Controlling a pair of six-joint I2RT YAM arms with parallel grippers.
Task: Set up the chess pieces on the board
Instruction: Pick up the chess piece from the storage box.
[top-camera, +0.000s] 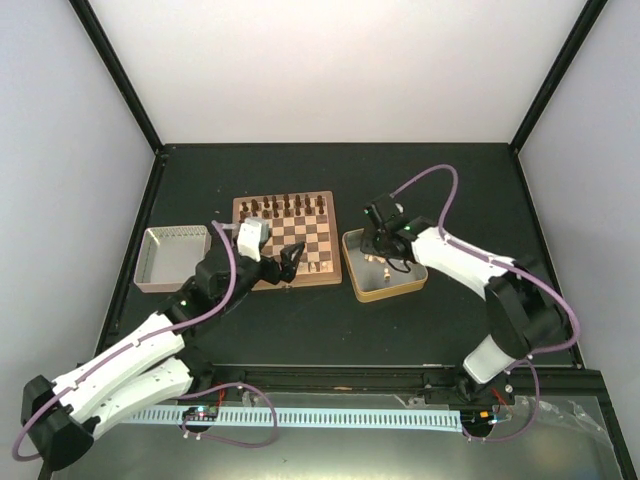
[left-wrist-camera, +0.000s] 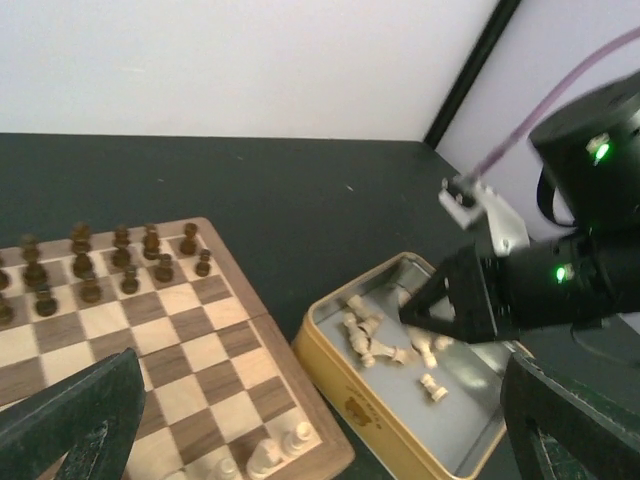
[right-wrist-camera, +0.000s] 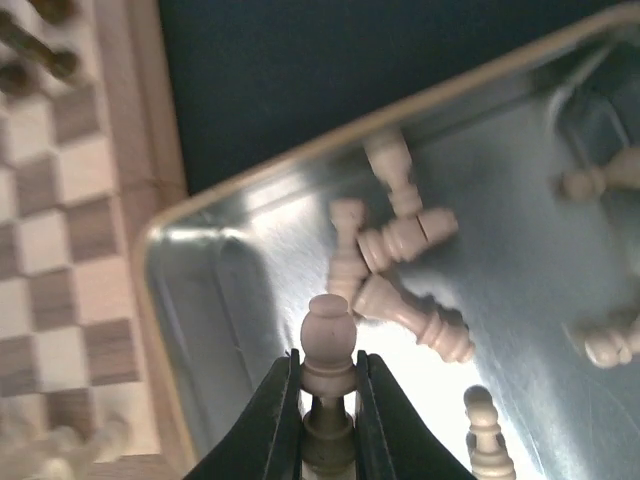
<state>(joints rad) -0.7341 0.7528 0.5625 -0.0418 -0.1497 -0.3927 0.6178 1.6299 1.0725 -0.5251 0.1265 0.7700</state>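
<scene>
The right gripper (right-wrist-camera: 328, 390) is clamped on a pale pawn (right-wrist-camera: 328, 340), which is held up between its fingertips over the tin (right-wrist-camera: 300, 150), just right of the board (top-camera: 292, 236). More pale pieces (right-wrist-camera: 400, 240) lie on their sides on the tin's floor. The left gripper (top-camera: 283, 266) hangs over the board's near edge with its jaws spread wide and nothing in them, while a few pale pieces stand on the near row and the dark pieces (left-wrist-camera: 120, 260) fill the two far rows.
</scene>
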